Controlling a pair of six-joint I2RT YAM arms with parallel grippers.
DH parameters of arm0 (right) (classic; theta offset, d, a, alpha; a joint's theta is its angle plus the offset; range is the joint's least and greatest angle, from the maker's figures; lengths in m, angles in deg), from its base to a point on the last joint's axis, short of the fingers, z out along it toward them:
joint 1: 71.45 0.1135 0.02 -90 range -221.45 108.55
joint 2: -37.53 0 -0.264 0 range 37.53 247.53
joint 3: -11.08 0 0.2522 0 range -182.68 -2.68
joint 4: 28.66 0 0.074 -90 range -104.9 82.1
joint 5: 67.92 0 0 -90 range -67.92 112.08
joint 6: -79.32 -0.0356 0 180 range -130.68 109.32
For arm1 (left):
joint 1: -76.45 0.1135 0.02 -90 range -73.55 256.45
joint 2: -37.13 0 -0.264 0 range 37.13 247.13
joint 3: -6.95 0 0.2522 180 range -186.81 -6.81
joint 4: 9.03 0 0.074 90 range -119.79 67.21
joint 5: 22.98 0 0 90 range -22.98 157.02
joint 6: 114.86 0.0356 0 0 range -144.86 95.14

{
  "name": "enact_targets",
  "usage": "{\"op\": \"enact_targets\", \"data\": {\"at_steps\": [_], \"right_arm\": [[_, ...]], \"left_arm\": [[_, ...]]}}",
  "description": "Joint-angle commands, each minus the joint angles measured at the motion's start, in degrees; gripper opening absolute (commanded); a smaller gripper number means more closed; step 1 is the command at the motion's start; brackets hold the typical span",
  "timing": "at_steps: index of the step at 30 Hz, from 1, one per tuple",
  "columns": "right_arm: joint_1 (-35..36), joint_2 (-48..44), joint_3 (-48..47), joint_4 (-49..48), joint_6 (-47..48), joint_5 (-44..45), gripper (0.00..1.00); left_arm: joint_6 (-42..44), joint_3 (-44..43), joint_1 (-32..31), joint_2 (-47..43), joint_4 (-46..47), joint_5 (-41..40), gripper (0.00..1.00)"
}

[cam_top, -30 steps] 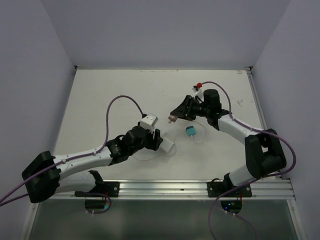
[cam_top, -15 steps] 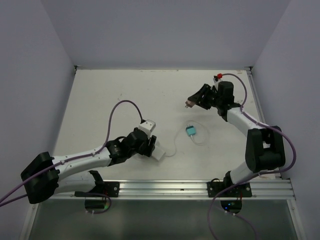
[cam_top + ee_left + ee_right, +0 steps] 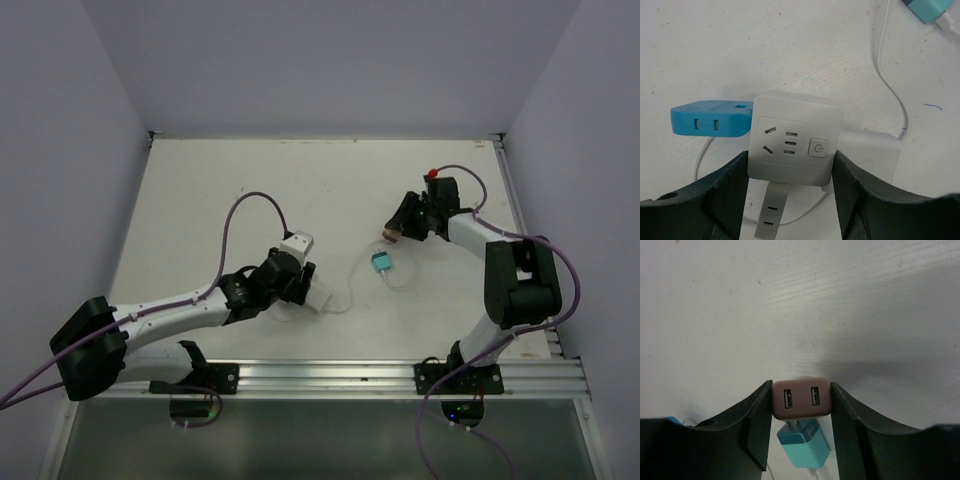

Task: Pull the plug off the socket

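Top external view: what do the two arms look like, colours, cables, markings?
The left arm and right arm have white shells, black joints and black jaws. A purple cable loops along each. The left wrist carries a white block; the right wrist shows a small red tip. No printed markings are legible.

The socket (image 3: 795, 145) is smooth, matt pale-grey plastic, and its white cord (image 3: 891, 85) is slightly glossy. The plug (image 3: 801, 399) is matt brown plastic. The counter (image 3: 765, 45) looks matt white and faintly grainy. The pincers' fingers (image 3: 752, 425) are matt black plastic.
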Motion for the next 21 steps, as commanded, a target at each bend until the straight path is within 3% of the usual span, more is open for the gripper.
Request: {"op": "enact_targets", "data": {"at_steps": [1, 3, 7, 13, 18, 21], "right_arm": [[-0.08, 1.08, -0.15, 0.71, 1.79, 2.39, 0.39], [-0.17, 1.09, -0.15, 0.80, 1.88, 3.09, 0.45], [-0.08, 1.00, -0.67, 1.50, 2.32, 4.50, 0.69], [0.01, -2.24, -0.59, 0.80, 2.23, 5.03, 0.93], [0.27, -10.66, 3.26, -2.97, 1.27, 2.58, 0.95], [1.15, -15.59, 7.65, -8.59, -0.57, -3.57, 0.95]], "left_arm": [[-0.14, -4.11, 1.87, 0.79, 4.42, -0.84, 0.00], [-0.14, -4.46, 2.49, 1.32, 4.42, -0.84, 0.00], [-0.14, -4.81, 3.54, 1.76, 4.42, -0.14, 0.00], [0.03, -5.69, 4.77, 1.94, 4.33, 0.04, 0.00], [-0.05, -5.96, 6.35, 1.93, 4.86, 0.57, 0.00], [0.03, -5.96, 7.49, 2.11, 5.56, 1.01, 0.00]]}}
